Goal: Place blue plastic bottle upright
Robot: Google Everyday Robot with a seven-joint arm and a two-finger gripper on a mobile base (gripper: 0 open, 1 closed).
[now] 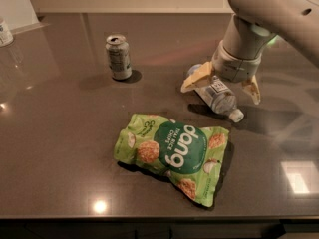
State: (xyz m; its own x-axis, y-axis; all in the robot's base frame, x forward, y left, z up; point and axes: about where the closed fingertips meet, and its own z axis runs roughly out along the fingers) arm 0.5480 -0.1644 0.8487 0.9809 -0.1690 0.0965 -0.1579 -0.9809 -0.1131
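Observation:
The blue plastic bottle [219, 96] lies on its side on the dark countertop [60, 133] at the right, its white cap pointing toward the front right. My gripper [222, 86] hangs directly over it, open, with one yellowish fingertip [192, 82] on the bottle's left and the other on its right. The fingers straddle the bottle's body without closing on it. The left finger covers part of the bottle's body.
A silver drink can [118, 57] stands upright at the back left. A green snack bag [174, 153] lies flat in front of the bottle. A small white container [5, 32] shows at the far left edge. The counter's front edge runs along the bottom.

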